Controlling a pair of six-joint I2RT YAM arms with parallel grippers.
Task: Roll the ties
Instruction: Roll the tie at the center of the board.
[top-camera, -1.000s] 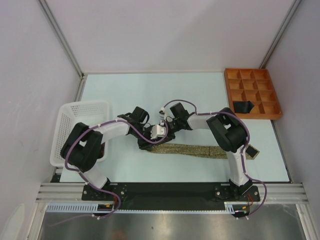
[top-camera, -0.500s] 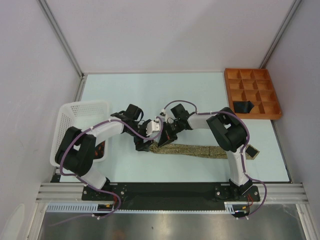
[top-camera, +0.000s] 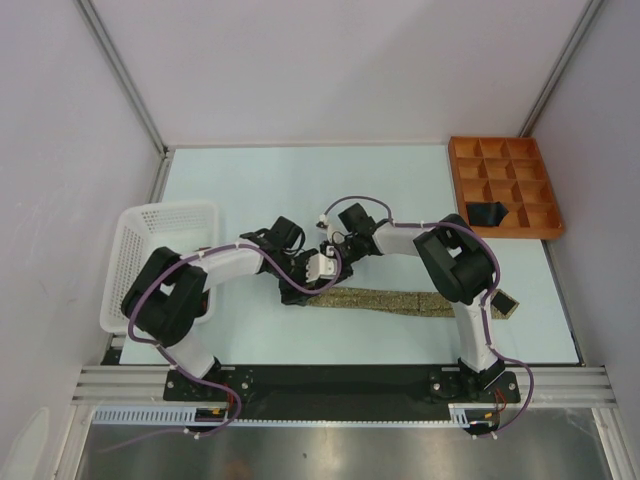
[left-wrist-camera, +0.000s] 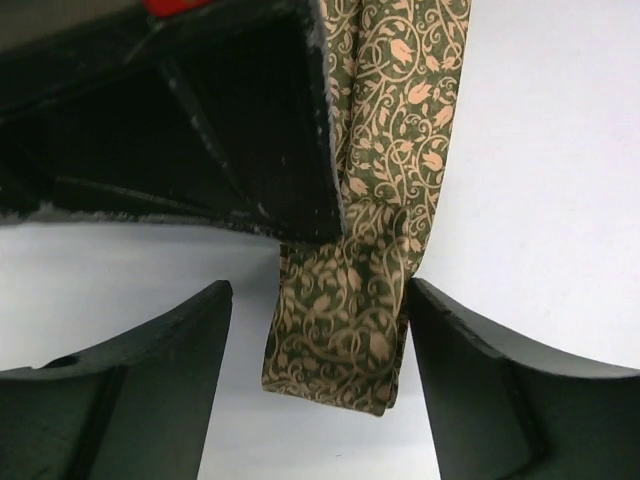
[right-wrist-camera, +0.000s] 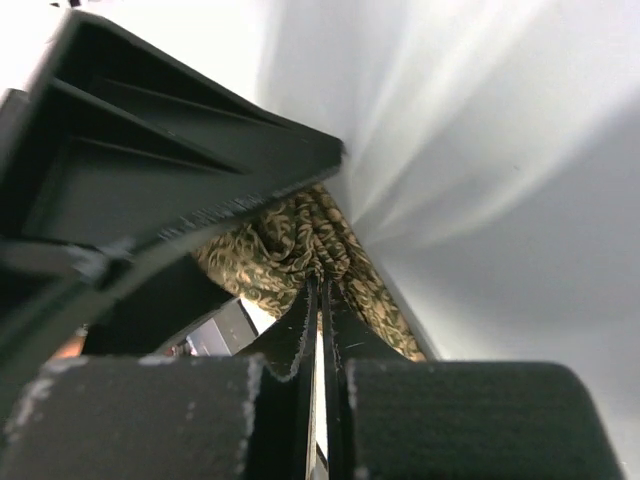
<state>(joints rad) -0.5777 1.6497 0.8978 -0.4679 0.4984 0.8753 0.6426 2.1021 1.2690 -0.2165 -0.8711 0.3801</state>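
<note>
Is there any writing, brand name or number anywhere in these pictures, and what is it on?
No text can be read anywhere in these views.
The patterned tie shows only leaves and vines, no letters.
The orange tray and the white basket carry no visible label.
The small coloured tags at the near edge of the table may be printed, but they are too small to read.
</note>
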